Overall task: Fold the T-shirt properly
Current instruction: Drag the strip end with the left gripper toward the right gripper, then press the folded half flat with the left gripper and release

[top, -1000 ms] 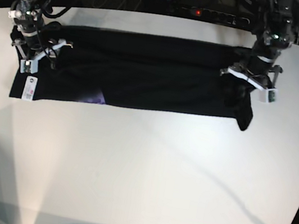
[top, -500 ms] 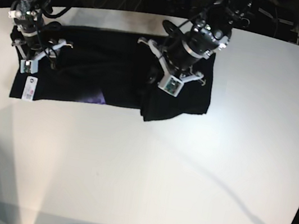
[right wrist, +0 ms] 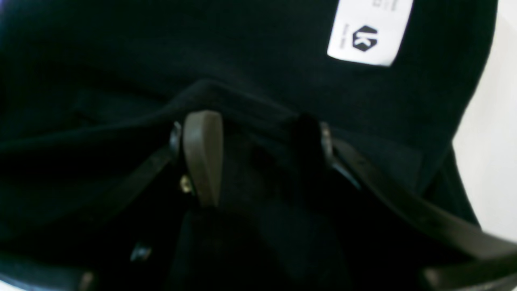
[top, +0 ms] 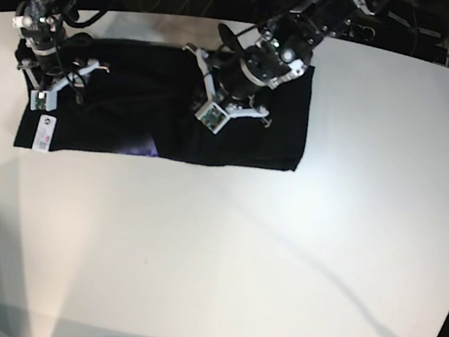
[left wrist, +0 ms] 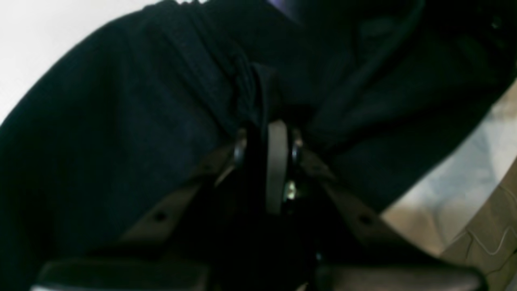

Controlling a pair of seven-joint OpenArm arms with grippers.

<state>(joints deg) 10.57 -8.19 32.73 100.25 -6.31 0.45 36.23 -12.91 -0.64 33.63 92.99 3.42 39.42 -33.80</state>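
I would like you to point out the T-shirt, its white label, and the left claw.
T-shirt point(top: 285, 135), base view: flat black cloth near the folded edge.
White label point(right wrist: 369, 34), right wrist view: middle of the tag with the hexagon mark.
Left claw point(left wrist: 262, 133), left wrist view: between the fingertips, shut on cloth.

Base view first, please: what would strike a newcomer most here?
A black T-shirt lies folded across the far side of the white table. The left end effector is pinching its fabric near the shirt's middle, while the right end effector stands open over the end with the white tag.

Bright overhead glare, dim blurred wrist views (soft focus), curved edges
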